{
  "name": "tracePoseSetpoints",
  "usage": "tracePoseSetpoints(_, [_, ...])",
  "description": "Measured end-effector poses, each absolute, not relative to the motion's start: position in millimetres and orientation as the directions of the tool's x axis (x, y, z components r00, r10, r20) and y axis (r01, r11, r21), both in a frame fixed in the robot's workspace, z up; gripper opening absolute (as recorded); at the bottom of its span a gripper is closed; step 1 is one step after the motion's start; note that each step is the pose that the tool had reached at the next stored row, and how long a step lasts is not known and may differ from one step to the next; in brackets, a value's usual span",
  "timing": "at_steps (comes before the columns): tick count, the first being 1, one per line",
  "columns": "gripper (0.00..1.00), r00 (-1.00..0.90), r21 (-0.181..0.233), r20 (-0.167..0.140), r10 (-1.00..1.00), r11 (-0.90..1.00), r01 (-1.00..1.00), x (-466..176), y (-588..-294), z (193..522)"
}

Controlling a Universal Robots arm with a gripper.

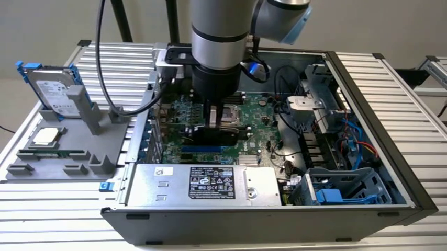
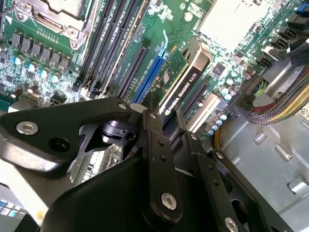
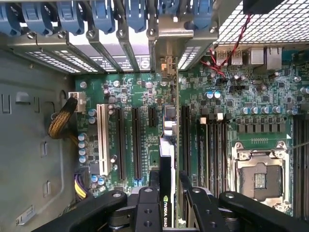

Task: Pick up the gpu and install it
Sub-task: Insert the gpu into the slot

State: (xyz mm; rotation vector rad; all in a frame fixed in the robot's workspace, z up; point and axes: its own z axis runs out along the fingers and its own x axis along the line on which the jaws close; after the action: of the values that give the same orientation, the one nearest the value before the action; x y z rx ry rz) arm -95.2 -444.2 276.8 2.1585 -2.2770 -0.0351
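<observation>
— Where do we see the gpu?

— In the second wrist view the gpu (image 2: pixel 181 82) stands on edge over the motherboard (image 2: pixel 43 53), its black cooler on one face and green card on the other, right beside a blue slot (image 2: pixel 150 72). We see the jaws clamped on it, one finger (image 2: pixel 157 145) on each side. The first wrist view shows the gpu (image 3: pixel 167 159) edge-on, in line with the long black slots (image 3: pixel 136 140); whether it touches one, we cannot tell.

— And from outside?

— In the exterior view the gripper (image 1: pixel 213 128) is down inside the open case (image 1: pixel 391 172), with the gpu (image 1: pixel 209 138) as a dark block beneath it, above the motherboard. That view also gives us the surface (image 1: pixel 42 209) and a grey stand (image 1: pixel 70 151) at its left, carrying one hard drive (image 1: pixel 52 91) upright, one square chip (image 1: pixel 45 137) and one memory stick (image 1: pixel 49 154) lying flat.

— What do the wrist views add?

— The first wrist view shows one empty processor socket (image 3: pixel 260 179), one white slot (image 3: pixel 102 140), and blue clips (image 3: pixel 104 14) along the case's rear. The second shows a braided cable bundle (image 2: pixel 282 104).
</observation>
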Motion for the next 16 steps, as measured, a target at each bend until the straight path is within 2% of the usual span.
tracePoseSetpoints(16, [0.00,-0.053,0.019,-0.012,-0.998,0.053,-0.998,-100,-444,263])
